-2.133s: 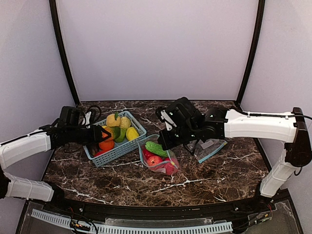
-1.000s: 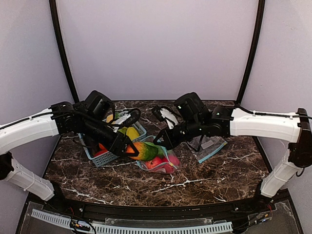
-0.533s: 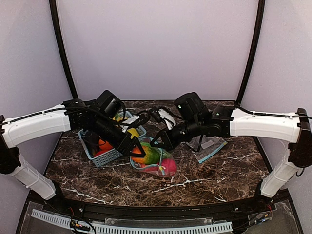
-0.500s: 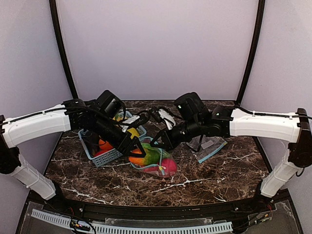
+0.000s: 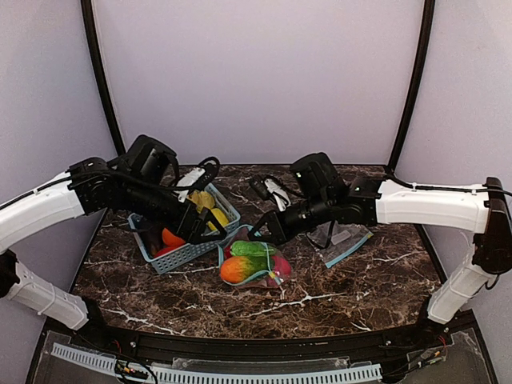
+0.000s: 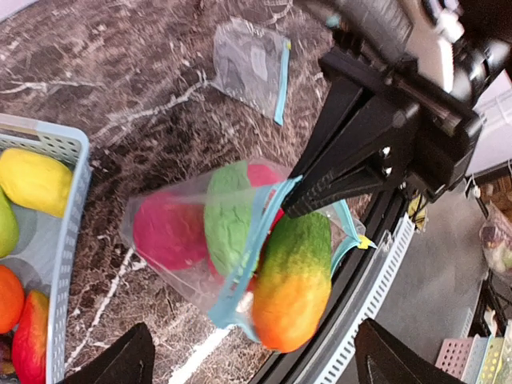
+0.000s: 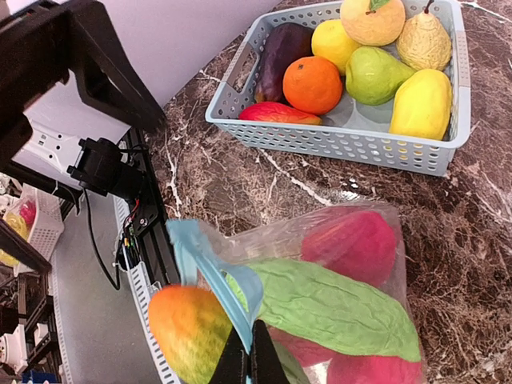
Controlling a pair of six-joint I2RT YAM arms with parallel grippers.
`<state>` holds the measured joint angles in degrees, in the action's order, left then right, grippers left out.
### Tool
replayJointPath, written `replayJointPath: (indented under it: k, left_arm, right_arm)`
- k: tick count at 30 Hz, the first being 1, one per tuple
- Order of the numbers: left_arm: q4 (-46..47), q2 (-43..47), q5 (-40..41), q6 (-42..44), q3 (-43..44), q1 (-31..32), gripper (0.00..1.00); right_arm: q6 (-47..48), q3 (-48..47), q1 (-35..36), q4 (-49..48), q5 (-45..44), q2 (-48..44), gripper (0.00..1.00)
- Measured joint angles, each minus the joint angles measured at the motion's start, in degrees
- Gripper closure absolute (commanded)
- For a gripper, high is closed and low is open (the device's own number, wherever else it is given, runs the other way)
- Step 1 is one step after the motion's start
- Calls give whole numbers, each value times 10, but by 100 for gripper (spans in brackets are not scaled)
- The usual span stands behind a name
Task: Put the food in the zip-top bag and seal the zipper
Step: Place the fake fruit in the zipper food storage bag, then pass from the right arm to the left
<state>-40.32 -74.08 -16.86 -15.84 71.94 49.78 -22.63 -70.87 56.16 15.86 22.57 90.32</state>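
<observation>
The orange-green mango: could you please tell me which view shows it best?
Left wrist: the mango is large and nearly whole. Right wrist crops it at the frame's bottom; top external shows it small.

The zip-top bag (image 7: 272,240) lies on its side on the marble, clear and crinkled, its mouth gaping open. The zipper (image 6: 254,240), a narrow light-blue strip, is unsealed, and its two sides curve apart. I pinch one side with my right gripper (image 7: 244,360), lifting that edge. The food sits inside. A long green vegetable (image 7: 336,308) with a leafy, ribbed skin lies across the middle. Red round fruits (image 7: 352,240) press against the closed end and underneath it. An orange-to-green mango (image 6: 296,280) rests in the mouth between the two zipper sides, its orange end pointing to my left.
</observation>
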Motion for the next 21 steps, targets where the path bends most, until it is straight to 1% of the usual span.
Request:
replayJointPath:
  k: [2,5,9,11,14,21]
  left_arm:
    - [16,41,23,-21,-15,-2,13]
    - [47,94,41,-61,-62,-10,19]
    - [104,113,40,-121,-146,-19,20]
    - [140,110,33,-154,-196,-21,20]
    - [181,109,16,-193,-244,-21,14]
    - [255,110,-4,-224,-256,-20,12]
  right_arm:
    - [-4,3,-1,-5,5,0,100]
    - [-8,10,-1,-16,14,0,100]
    - [-17,16,-1,-26,19,0,100]
    - [-20,18,-1,-28,19,0,100]
    - [-24,19,-2,-30,19,0,100]
    - [-32,20,-2,-38,19,2,100]
